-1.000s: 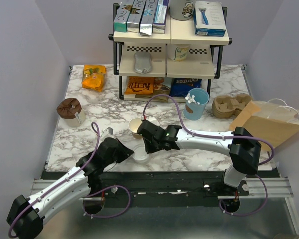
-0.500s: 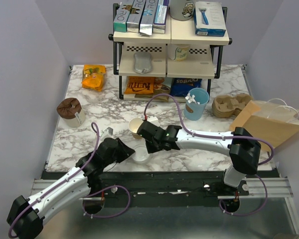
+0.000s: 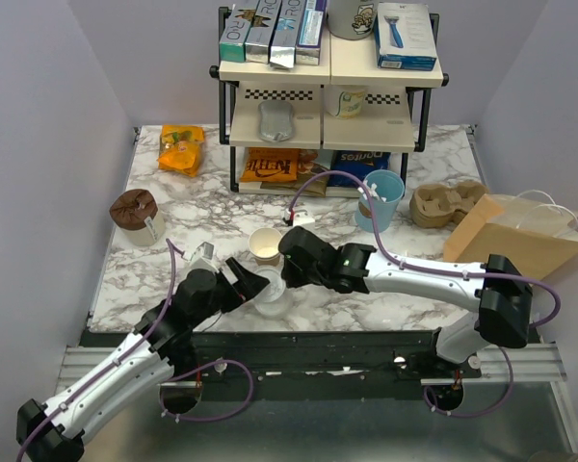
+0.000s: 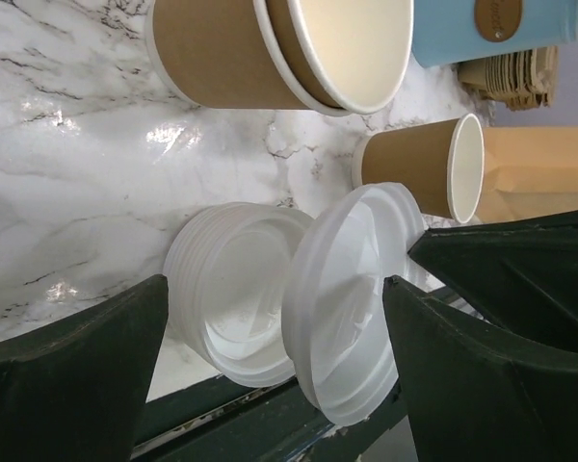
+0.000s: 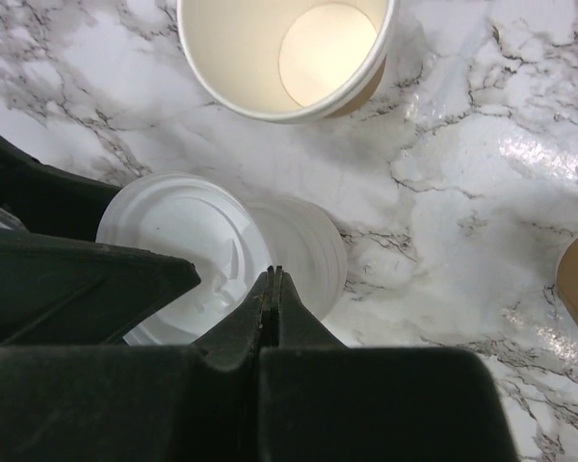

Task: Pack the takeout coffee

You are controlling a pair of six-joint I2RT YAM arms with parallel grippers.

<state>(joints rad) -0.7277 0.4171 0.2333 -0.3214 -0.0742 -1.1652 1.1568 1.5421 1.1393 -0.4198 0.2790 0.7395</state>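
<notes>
A glossy white marble-patterned surface (image 3: 173,260) with grey veins fills the view. At its far edge stands a black-framed shelf rack (image 3: 270,72) with cream boards, holding flat cartons and crinkly snack packets. A creased brown paper bag (image 3: 520,245) with white cord handles sits at the right edge. Just beside it is a moulded pulp cup carrier (image 3: 448,204), and next to that a tall, smooth light-blue cup (image 3: 379,202).

Your two arms meet near the front middle of the surface. Your left gripper (image 4: 275,289) is spread wide, with its blunt black fingers on either side of the lids, gripping nothing. Your right gripper (image 5: 271,274) is clenched tight. Its tips pinch the rim of a single white lid (image 4: 352,298), which appears to be held.

The takeout coffee is not assembled. The tan paper cup (image 3: 265,246), tapered, with a rolled pale rim and a cream inside, stands upright and open-topped just beyond the grippers. From the left wrist it shows as two cups nested together. A second tan cup (image 4: 419,178) stands close behind.

Between your left fingers a short stack of lids (image 4: 226,289) lies on the surface. They are round, thin, translucent white plastic with raised rings. The white lid is tilted up and overlaps the edge of the stack.
</notes>
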